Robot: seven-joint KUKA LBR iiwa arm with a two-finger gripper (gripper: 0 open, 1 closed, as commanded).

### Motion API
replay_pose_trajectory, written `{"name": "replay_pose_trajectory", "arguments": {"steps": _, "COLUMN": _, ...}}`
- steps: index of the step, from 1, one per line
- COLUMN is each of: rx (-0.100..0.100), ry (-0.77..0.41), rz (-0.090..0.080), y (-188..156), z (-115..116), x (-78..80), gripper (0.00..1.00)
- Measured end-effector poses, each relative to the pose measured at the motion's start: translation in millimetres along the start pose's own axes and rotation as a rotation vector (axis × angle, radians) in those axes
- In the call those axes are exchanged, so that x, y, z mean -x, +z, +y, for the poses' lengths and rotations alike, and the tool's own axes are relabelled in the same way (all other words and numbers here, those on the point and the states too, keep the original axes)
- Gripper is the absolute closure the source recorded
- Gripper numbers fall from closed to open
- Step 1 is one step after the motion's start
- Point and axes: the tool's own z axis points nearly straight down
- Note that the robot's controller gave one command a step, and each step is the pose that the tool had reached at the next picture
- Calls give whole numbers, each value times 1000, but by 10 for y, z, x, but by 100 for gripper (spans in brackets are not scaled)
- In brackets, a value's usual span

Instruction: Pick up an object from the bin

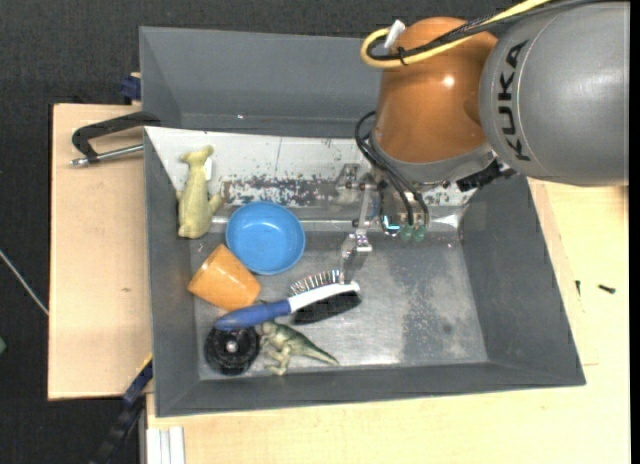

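Observation:
My gripper (pixel 384 216) hangs below the orange wrist cover over the middle of the bin, toward the back wall, with nothing seen in it. A brush (pixel 300 305) with a blue handle, black head and white bristles lies just in front of it and to the left. A blue bowl (pixel 265 238) sits open side up to the gripper's left, apart from it. An orange cup (pixel 223 278) lies on its side against the bowl's front left.
A pale yellow toy animal (pixel 196 195) leans in the back left corner. A black round object (pixel 231 348) and a green toy dinosaur (pixel 290 345) lie at the front left. Bare bin floor spreads right of the brush.

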Motion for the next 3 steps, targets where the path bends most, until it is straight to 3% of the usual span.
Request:
{"name": "replay_pose_trajectory", "arguments": {"steps": 1, "rx": 0, "ry": -232, "rz": -16, "y": 1238, "z": 68, "x": -505, "gripper": 0}}
{"name": "replay_pose_trajectory", "arguments": {"steps": 2, "rx": 2, "ry": -232, "rz": -25, "y": 1209, "z": 77, "x": -479, "gripper": 100}}
{"name": "replay_pose_trajectory", "arguments": {"steps": 3, "rx": 0, "ry": -217, "rz": -21, "y": 211, "z": 140, "x": -482, "gripper": 100}}
